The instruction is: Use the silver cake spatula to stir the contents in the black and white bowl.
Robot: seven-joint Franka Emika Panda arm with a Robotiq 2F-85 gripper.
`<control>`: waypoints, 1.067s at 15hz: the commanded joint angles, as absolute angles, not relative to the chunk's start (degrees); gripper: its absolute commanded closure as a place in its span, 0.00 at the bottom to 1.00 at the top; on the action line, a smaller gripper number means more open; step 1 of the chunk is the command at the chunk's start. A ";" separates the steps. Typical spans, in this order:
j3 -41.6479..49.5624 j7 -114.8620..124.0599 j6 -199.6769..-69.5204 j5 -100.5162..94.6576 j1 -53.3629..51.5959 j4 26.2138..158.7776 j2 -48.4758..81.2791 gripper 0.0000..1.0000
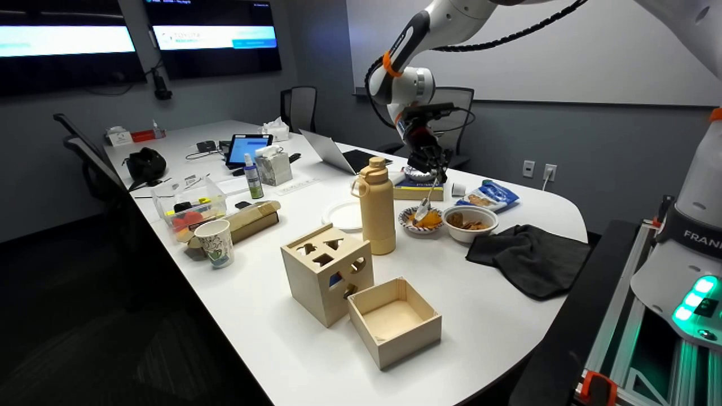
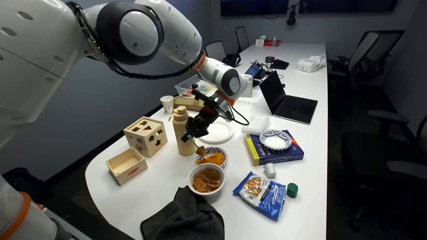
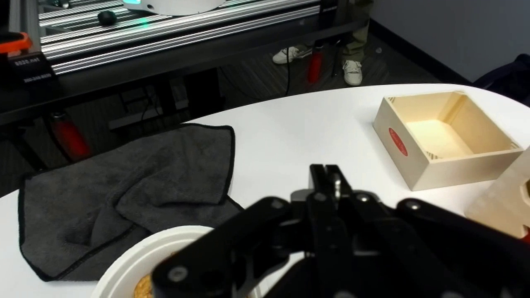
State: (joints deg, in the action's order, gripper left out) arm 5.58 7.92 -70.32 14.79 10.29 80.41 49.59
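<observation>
The black and white bowl (image 1: 421,230) has a dark zigzag pattern and holds orange contents (image 1: 432,219). It also shows in an exterior view (image 2: 213,149). My gripper (image 1: 438,176) is above the bowl, shut on the silver cake spatula (image 1: 422,210). The spatula slants down, its flat end at or over the orange contents; exact contact is unclear. In an exterior view my gripper (image 2: 187,136) is beside the tan bottle, and the spatula (image 2: 199,150) has a brownish look at the bowl's rim. In the wrist view the fingertips (image 3: 325,169) nearly meet, with shiny metal between them.
A white bowl of brown snacks (image 2: 206,182) stands beside the patterned bowl. The tan bottle (image 1: 379,211) stands close on the opposite side. Nearby are a dark cloth (image 3: 136,186), a blue snack bag (image 2: 262,196), a book (image 2: 275,153) with another patterned dish, and wooden boxes (image 1: 395,321).
</observation>
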 commanded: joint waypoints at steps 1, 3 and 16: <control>6.32 8.96 -70.83 15.80 10.86 78.73 49.22 0.99; 7.42 10.90 -71.70 14.75 10.31 78.56 48.86 0.99; 9.98 22.20 -69.94 8.27 7.46 77.12 49.69 0.99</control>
State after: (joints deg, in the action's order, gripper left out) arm 9.46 20.84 -72.75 9.79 8.40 78.66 49.31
